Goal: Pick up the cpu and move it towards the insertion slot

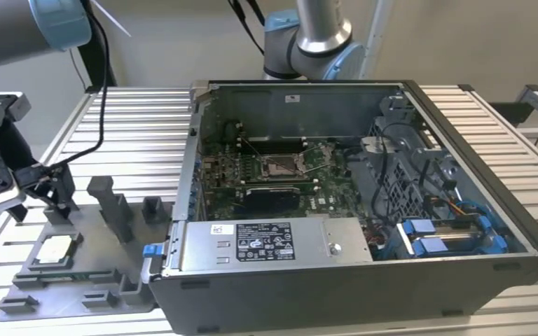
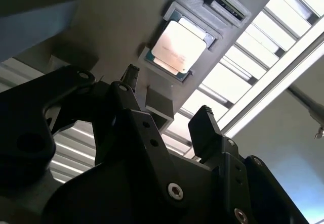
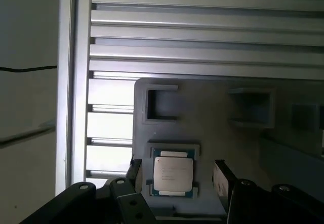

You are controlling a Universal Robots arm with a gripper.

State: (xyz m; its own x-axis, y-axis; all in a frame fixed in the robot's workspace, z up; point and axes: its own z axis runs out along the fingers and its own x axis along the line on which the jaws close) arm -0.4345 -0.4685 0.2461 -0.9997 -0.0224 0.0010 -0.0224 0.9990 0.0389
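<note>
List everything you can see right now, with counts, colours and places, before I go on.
table: 1, pale slatted metal, under everything.
tray: 1, grey, upright blocks, exterior view's left.
cpu: 1, silver-white, in the tray's recess.
computer case: 1, black, open, centre of the table.
motherboard: 1, green, inside the case.
insertion slot: 1, silver frame, dark centre, on the motherboard.
power-supply box: 1, silver, case's near side.
arm joints: 2, grey with blue caps, one above the tray, one behind the case.
gripper: 1, black, open, over the cpu, not touching.
</note>
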